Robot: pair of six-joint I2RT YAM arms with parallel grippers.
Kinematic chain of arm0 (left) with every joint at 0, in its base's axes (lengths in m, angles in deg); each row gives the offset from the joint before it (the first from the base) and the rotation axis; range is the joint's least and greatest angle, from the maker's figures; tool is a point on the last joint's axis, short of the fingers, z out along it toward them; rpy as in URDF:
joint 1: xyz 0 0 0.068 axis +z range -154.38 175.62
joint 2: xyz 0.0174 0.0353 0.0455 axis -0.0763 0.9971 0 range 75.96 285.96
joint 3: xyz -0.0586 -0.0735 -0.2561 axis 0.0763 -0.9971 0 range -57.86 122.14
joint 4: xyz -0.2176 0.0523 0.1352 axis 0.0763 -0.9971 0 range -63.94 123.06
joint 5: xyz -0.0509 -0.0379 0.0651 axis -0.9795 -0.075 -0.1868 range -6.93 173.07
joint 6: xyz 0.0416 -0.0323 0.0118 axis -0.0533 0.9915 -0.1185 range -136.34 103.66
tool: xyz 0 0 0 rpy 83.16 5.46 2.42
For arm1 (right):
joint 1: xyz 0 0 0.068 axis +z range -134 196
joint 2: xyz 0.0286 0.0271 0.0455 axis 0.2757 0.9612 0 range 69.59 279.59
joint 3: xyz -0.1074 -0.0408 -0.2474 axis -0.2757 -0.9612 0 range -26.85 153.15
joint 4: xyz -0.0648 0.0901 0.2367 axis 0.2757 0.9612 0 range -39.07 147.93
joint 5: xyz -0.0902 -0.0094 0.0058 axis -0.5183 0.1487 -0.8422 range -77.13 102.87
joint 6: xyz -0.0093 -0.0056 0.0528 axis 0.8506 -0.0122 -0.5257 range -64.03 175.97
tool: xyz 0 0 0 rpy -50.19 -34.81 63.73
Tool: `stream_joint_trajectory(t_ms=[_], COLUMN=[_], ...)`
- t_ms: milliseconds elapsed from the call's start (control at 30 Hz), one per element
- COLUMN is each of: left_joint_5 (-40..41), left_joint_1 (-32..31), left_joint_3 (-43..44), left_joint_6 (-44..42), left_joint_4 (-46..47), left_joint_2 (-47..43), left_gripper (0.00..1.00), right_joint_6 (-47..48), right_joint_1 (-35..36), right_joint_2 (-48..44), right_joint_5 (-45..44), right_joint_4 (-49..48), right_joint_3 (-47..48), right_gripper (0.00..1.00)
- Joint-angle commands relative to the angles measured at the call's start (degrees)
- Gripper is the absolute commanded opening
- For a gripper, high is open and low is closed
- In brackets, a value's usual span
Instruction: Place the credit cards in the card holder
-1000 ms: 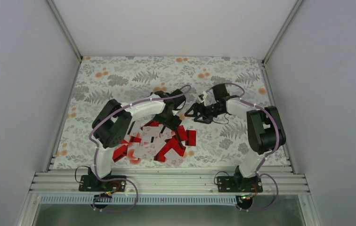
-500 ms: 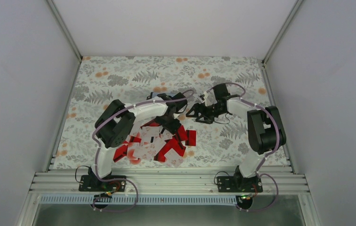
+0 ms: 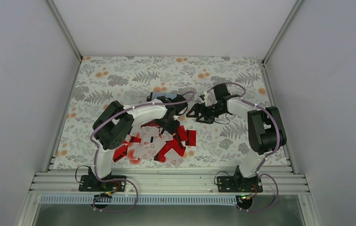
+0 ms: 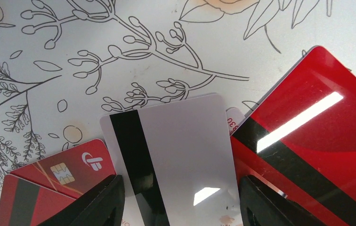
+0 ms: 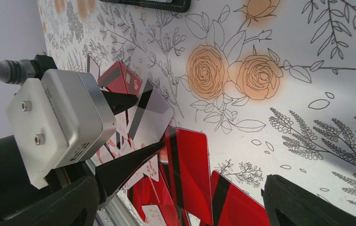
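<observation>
Left gripper [image 4: 180,182] is bracketing a pale striped card [image 4: 185,150]; right gripper [image 5: 181,188] is standing wide.
Left fingers [image 4: 101,203] are sitting at both long edges of that card, a pinch cannot be told; right fingers [image 5: 303,205] are spreading apart beside the credit cards [image 3: 159,143] heaped on the table [image 3: 119,75]; the card holder [image 3: 161,97] is lying beyond the heap.

Soft, even light falls from overhead, leaving the top view bright and flat, with only faint shadows under the arms on the floral-printed white counter [image 3: 119,75]. Up close, a glossy red card with a dark stripe [image 4: 336,155] carries a hard white streak of glare. A pale grey card with a black stripe [image 4: 185,141] carries a smaller one. The left arm's black fingers [image 4: 103,205] are blurred at the frame's bottom edge, as are the right arm's black fingers [image 5: 308,205].
</observation>
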Motion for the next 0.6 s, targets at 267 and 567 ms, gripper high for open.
stream_joint_trajectory(t_ms=[267, 567], left_joint_5=[1.93, -0.28], left_joint_1=[0.35, 0.93], left_joint_3=[1.69, 6.07], left_joint_6=[2.83, 4.48], left_joint_4=[-1.15, -2.12], left_joint_2=[0.35, -2.58], left_gripper=[0.60, 0.60], right_joint_6=[0.01, -0.84], right_joint_1=[-0.43, -0.49], right_joint_2=[-3.05, -3.80], right_joint_5=[-1.05, -0.81], right_joint_4=[1.72, 2.10], right_joint_3=[2.67, 4.53], right_gripper=[0.88, 0.89])
